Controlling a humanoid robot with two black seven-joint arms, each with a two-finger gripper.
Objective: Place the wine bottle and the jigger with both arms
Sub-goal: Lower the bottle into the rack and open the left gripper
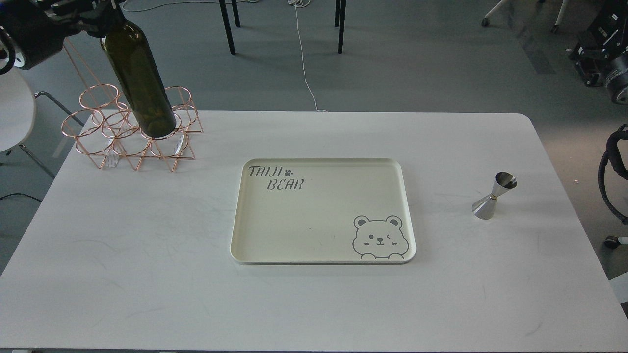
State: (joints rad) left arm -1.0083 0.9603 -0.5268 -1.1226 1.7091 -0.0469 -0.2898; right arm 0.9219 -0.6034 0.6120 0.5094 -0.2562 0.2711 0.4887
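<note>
The wine bottle (pixel 140 73) is dark olive-green and tilted, with its neck running up to the top left. Its base is at the front rings of a copper wire rack (pixel 132 142); I cannot tell whether it rests in a ring or hangs just above. My left gripper (pixel 98 14) is closed around the bottle's neck at the top left corner and hides the neck. The jigger (pixel 494 195) stands upright on the white table at the right, untouched. The dark end of my right arm (pixel 588 46) is at the top right, far from the jigger, and its fingers cannot be told apart.
A cream tray (pixel 324 169) with a bear drawing and "TAIJI BEAR" lies flat in the table's middle, with nothing on it. The white table (pixel 147 274) ends near the right arm's black cable (pixel 611 171). Chair legs and a white cord are on the floor behind.
</note>
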